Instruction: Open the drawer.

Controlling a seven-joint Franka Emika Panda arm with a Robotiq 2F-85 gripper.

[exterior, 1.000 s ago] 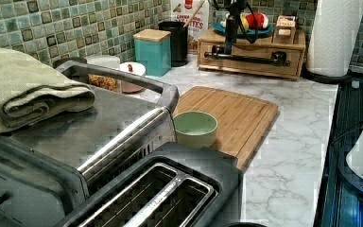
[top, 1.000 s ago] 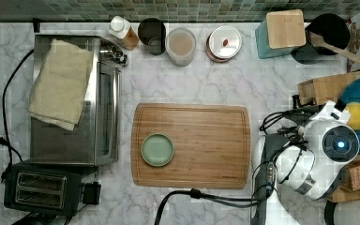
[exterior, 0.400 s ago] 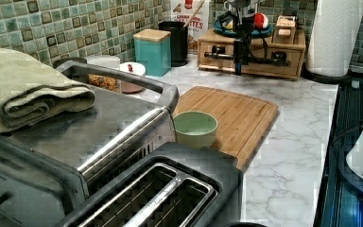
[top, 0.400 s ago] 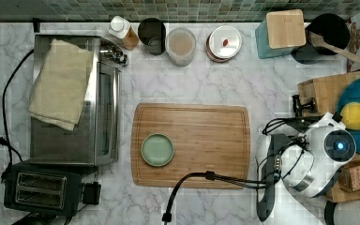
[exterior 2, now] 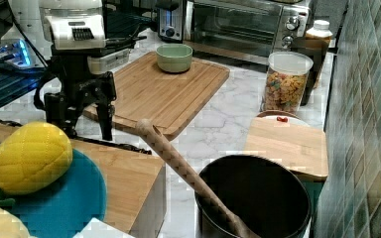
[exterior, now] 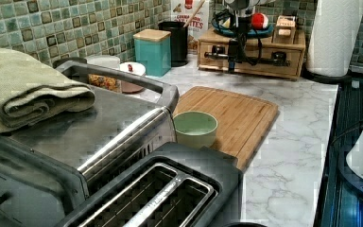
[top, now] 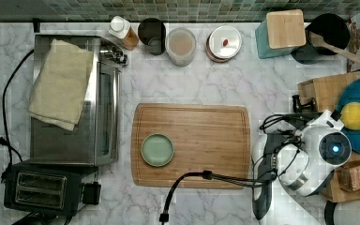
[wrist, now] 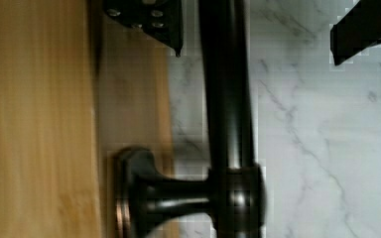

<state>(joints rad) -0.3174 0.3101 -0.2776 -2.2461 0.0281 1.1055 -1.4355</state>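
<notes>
When I checked the wrist view, the gripper [wrist: 255,52] was standing wide, with one of its fingers [wrist: 154,20] on the wood side of the handle [wrist: 225,99] and the other over the marble counter [wrist: 327,148]. The black bar passed between them and, as far as I could see, neither finger touched it. I judged this placing was on purpose: the bar has to sit between the jaws before they close and pull.

The drawer [exterior: 264,66] was in the wooden box at the far end of the counter in the left view, beyond the cutting board [exterior: 227,113]. Its front looked flush with the box, so I took it as not yet opened.

Compared with one second before, the gripper was lower in the left view. Then it hung above the box front, and now it was at the height of the handle. The drawer itself had not moved, and the jaws had not closed. I believed closing on the bar was the next need.
</notes>
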